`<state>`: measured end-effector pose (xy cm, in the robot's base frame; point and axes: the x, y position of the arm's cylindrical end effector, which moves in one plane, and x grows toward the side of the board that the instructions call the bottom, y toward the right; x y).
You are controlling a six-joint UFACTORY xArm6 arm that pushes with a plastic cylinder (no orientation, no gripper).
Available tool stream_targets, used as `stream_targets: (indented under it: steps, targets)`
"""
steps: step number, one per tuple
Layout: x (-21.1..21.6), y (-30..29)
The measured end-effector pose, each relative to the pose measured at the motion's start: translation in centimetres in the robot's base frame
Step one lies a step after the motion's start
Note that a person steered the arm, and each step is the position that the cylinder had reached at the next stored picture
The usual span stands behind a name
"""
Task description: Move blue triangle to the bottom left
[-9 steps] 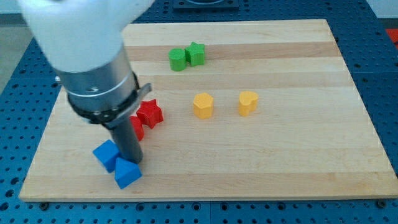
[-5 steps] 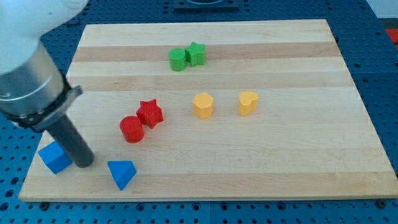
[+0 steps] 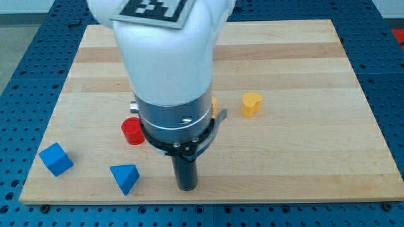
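Blue triangle (image 3: pixel 124 178): lower left of frame, near bottom edge.
Tip (image 3: pixel 186 187): bare rod, no jaws; right of triangle, apart.
Risk: leftward push may knock blue cube (image 3: pixel 55 158) or run triangle off board.
Count: blue two, red cylinder (image 3: pixel 132 130) one, yellow blocks two visible; others hidden.

My tip (image 3: pixel 186 186) has swung from beside the blue cube (image 3: pixel 55 158) across to the view's right of the blue triangle (image 3: pixel 125 178), clear of it, and my arm now hides the green blocks, the red star and most of one yellow block.
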<state>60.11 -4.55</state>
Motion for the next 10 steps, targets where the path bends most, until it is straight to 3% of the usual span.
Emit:
stream_targets:
  steps: [5, 8, 10]
  targets:
    - [0.0, -13.4]
    - [-3.3, -9.2]
    - [-3.4, -13.7]
